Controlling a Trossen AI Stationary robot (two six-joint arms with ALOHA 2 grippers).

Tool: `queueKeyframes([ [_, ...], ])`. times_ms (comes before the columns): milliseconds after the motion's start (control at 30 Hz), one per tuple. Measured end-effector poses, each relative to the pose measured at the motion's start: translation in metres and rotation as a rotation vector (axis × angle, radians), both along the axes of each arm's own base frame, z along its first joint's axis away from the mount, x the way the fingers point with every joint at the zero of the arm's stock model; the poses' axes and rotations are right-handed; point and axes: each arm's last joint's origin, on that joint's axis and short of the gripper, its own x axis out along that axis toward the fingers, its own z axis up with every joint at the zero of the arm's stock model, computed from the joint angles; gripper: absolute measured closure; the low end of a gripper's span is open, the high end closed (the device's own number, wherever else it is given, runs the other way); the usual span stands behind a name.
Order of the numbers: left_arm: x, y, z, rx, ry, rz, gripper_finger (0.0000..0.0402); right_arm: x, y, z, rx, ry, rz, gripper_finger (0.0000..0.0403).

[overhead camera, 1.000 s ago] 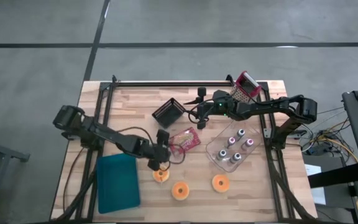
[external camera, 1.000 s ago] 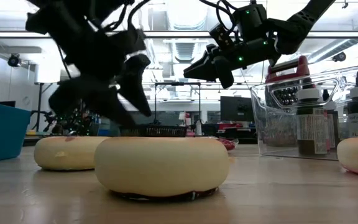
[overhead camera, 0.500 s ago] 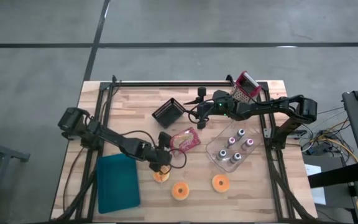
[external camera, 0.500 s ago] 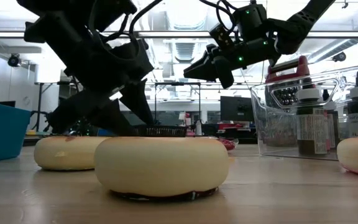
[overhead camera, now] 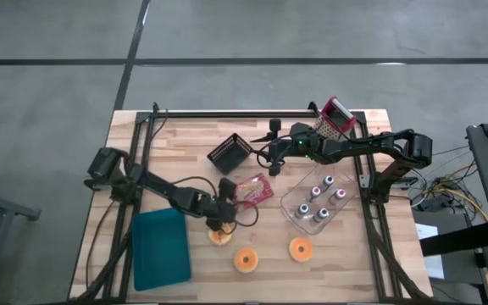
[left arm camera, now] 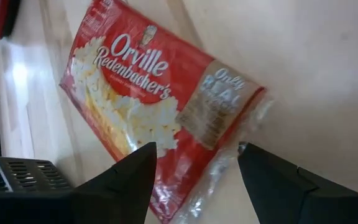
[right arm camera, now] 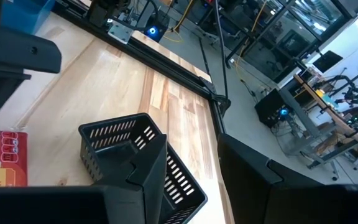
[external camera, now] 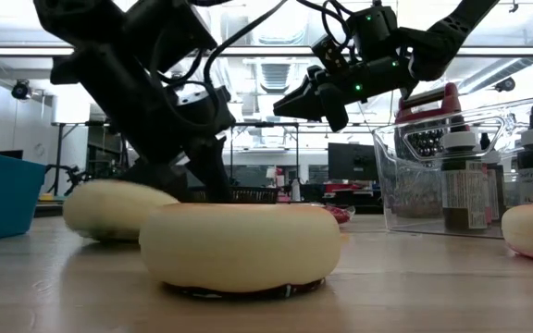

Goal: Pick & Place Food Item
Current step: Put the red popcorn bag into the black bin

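Three yellow doughnuts lie near the table's front: one (overhead camera: pixel 219 238) under my left gripper, one (overhead camera: pixel 246 259) in the middle, one (overhead camera: pixel 300 249) to the right. My left gripper (overhead camera: pixel 220 222) is open and low over the far edge of the left doughnut (external camera: pixel 109 209), which sits tilted. Its wrist view looks past the open fingers (left arm camera: pixel 194 180) at a red popcorn bag (left arm camera: pixel 160 106) lying flat on the table. My right gripper (overhead camera: pixel 268 159) is open and empty, held high over the table's far middle (external camera: pixel 308 100). My left gripper comes down on the left doughnut's far side (external camera: pixel 160 196), slanting from the table's left. The arm hides the place of contact, so I cannot tell which finger touches it. The doughnut is tipped, one side raised (external camera: pixel 91 190) off the table.
A black wire basket (overhead camera: pixel 230 152) stands at the far middle. A teal bin (overhead camera: pixel 161 247) stands at the near left. A clear box of bottles (overhead camera: pixel 316 203) stands at the right. A red grater (overhead camera: pixel 335 114) stands at the far right.
My left gripper has gone down and a little toward the table's right edge onto the left doughnut. The doughnut, flat on the table before, is now tipped with one side raised and has shifted slightly.
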Motion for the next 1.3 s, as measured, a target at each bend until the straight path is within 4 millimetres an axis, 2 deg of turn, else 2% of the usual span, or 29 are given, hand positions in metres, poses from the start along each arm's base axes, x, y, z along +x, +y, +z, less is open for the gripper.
queueKeyframes([
  [233, 0.0021, 0.0095, 0.0008, 0.018, 0.003, 0.004, 0.0168, 0.0, 0.0, 0.0, 0.0, 0.0, 0.0, 0.0264],
  [433, 0.0024, 0.0099, 0.0004, 0.014, 0.011, -0.012, 0.0177, 0.0, 0.0, 0.0, -0.001, 0.0, 0.0, 0.0264],
  [633, 0.0022, 0.0094, -0.0006, -0.005, 0.016, -0.025, 0.0232, 0.0, 0.0, 0.0, 0.0, 0.0, 0.0, 0.0264],
  [1000, 0.0043, 0.0089, -0.0002, -0.056, -0.019, 0.002, 0.039, 0.0, 0.0, 0.0, 0.0, 0.0, 0.0, 0.0264],
  [1300, 0.0043, 0.0091, 0.0003, -0.05, -0.022, 0.007, 0.0399, 0.0, 0.0, 0.0, 0.001, 0.0, 0.0, 0.0264],
])
